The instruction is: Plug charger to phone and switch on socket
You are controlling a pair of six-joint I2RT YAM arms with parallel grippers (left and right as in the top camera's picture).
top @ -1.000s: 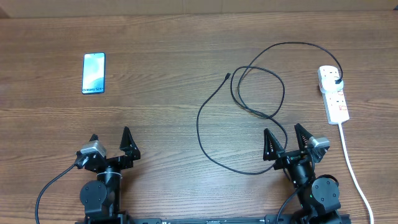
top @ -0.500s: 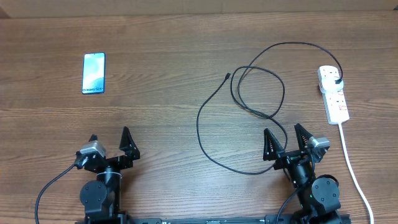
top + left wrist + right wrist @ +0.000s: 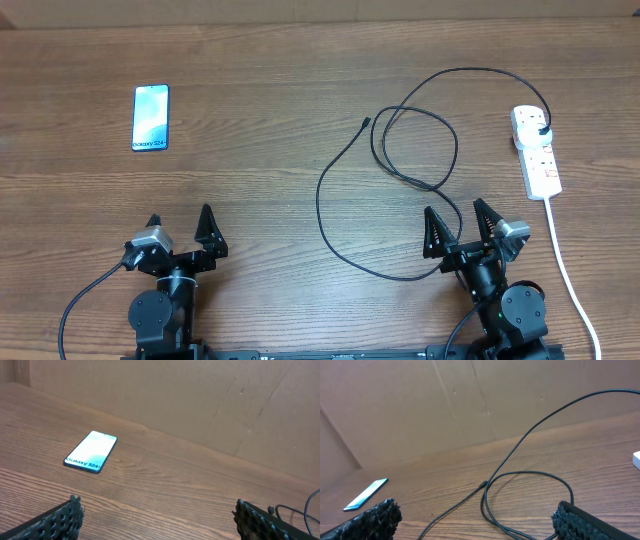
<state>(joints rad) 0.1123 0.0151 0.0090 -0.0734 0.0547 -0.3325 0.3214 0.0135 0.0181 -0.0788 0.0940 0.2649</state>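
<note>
The phone [image 3: 151, 117] lies flat at the far left of the table, light blue screen up; it also shows in the left wrist view [image 3: 91, 451] and small in the right wrist view [image 3: 366, 494]. The charger cable [image 3: 415, 150] lies looped at centre right, its connector tip [image 3: 365, 123] free on the wood and its black plug [image 3: 543, 132] sitting in the white socket strip [image 3: 535, 152] at the far right. The cable loop shows in the right wrist view [image 3: 530, 480]. My left gripper [image 3: 180, 231] and right gripper [image 3: 460, 228] are both open and empty near the front edge.
The socket's thick white cord [image 3: 566, 268] runs from the strip down to the front right edge. A brown cardboard wall [image 3: 200, 395] stands behind the wooden table [image 3: 260, 180].
</note>
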